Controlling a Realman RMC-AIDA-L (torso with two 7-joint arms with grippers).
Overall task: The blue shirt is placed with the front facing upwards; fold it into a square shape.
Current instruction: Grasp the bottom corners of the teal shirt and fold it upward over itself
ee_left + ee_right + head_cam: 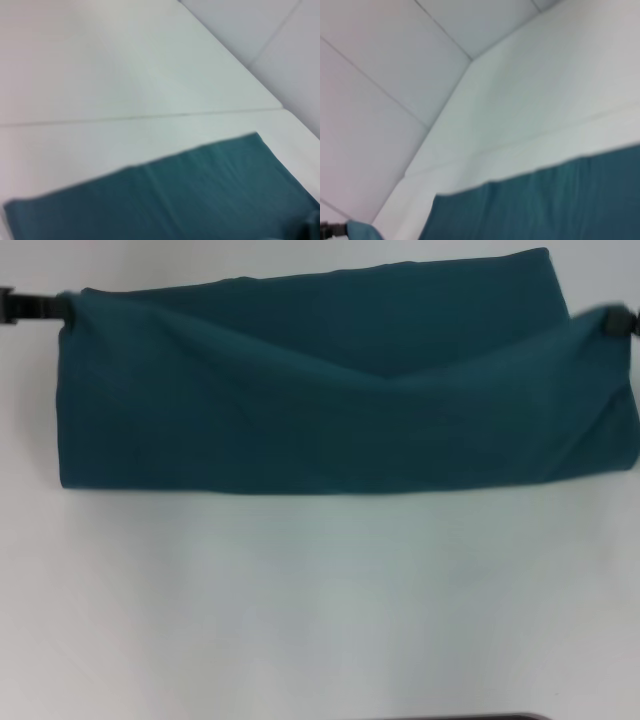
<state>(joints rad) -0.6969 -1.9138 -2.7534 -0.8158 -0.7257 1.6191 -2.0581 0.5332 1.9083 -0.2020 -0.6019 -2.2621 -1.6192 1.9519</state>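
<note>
The blue shirt [340,410] lies as a wide folded band across the far part of the white table [320,600]; no lettering or collar shows. My left gripper [58,308] pinches its upper left corner and my right gripper [612,322] pinches the upper right corner. The lifted layer sags in a shallow V between them, over the layer that stays flat behind. Both wrist views show flat stretches of the shirt [200,195] [550,205] on the table. A black gripper [332,230] holding a tuft of teal cloth shows far off in the right wrist view.
The table has a seam [150,117] running across it, and its edge [445,120] gives way to a pale tiled floor [380,60]. A dark strip [460,717] shows at the near edge of the head view.
</note>
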